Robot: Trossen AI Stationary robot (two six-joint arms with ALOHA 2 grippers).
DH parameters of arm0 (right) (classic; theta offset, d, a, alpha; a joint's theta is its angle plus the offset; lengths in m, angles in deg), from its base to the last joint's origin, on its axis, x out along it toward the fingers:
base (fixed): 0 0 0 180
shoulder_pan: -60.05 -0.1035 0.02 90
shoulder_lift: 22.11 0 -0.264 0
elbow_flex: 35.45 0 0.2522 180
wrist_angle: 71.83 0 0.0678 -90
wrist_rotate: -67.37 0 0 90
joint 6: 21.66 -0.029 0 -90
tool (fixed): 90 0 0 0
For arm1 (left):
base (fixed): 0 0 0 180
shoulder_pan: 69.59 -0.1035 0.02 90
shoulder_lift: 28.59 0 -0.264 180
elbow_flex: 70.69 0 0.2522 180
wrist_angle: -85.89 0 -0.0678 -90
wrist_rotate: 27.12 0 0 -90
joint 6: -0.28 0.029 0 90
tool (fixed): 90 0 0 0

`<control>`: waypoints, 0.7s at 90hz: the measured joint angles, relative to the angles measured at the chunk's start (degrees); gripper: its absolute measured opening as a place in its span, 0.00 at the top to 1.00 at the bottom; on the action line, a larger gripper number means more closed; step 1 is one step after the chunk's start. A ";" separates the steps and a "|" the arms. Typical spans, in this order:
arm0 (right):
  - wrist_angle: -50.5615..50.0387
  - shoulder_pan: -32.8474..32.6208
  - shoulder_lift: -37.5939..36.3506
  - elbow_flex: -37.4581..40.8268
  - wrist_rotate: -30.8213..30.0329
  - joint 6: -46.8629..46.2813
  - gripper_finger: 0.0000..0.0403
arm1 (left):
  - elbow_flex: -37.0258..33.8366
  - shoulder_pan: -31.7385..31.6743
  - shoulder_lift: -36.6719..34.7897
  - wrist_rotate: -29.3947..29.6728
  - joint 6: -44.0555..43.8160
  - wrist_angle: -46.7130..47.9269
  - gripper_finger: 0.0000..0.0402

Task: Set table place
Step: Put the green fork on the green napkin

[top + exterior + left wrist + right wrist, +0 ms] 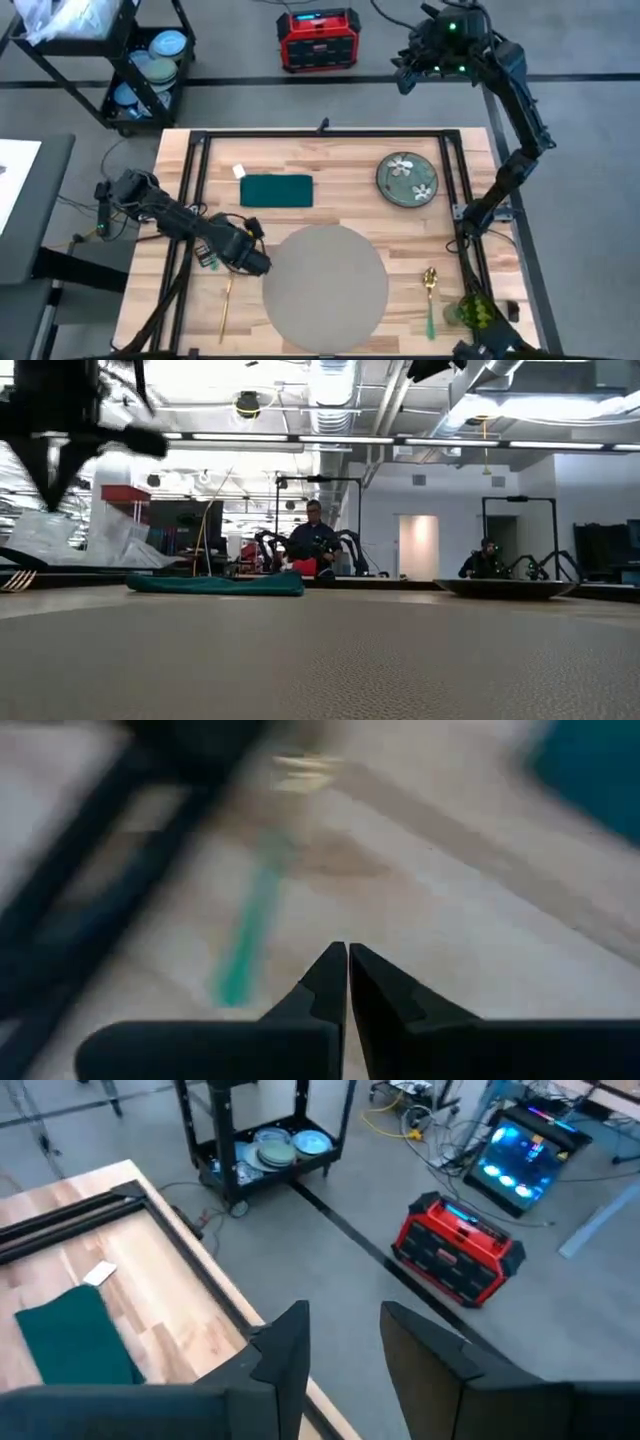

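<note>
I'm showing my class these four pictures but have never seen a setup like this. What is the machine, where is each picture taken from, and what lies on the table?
Two robot arms work at a wooden table. One picture looks down from above, one looks level across the tabletop, and two come from cameras on the arms' wrists. On the table lie a round grey placemat, a green napkin, a flowered plate, a fork and a spoon. The left gripper, fingers shut and empty, hovers beside the placemat. The right gripper, open and empty, waits raised beyond the table's far edge.

Grey floor, black dish cart [150, 60], red box [318, 38]
</note>
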 joint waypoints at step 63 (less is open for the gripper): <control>0.15 -8.91 -0.02 0.00 -0.25 -6.56 0.72 | -25.41 6.48 -27.33 7.97 15.23 -18.24 1.00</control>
